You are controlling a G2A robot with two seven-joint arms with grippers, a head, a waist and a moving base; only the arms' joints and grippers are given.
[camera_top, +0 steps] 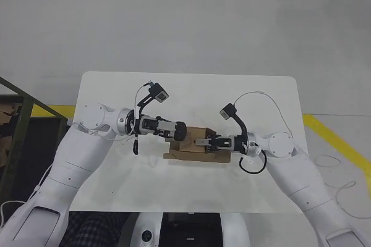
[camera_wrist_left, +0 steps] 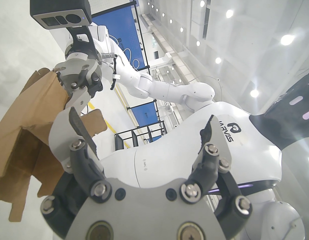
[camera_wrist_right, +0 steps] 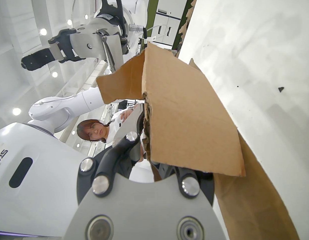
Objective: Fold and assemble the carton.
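So far the carton (camera_top: 195, 151) looks only partly done. It is near the middle of the bench (camera_top: 266, 99), a little toward the near edge where the robot stands, with its long side along that edge. It is no longer a flat sheet: the walls are opened into a rough tube, and in the left wrist view I can look inside through one open end. The ends are not closed. A small flap (camera_wrist_left: 94, 123) sticks out loose at that end, and other flaps hang free and unfolded.

The right tool (camera_top: 205, 142) is clenched on the torn edge of a brown side panel (camera_wrist_right: 189, 116) and holds this wall up from the bench. Whether the bottom of the carton lies fully on the bench, I cannot tell.

The left tool (camera_top: 178, 131) hangs just beside the end of the carton toward the left edge of the bench. It is released, its fingers (camera_wrist_left: 79, 126) stand wide apart, and nothing is between them.

In my judgement the shaping of the body is started. What is left is to square it, fold the end flaps inward and tuck them. The free left tool seems well placed for that.
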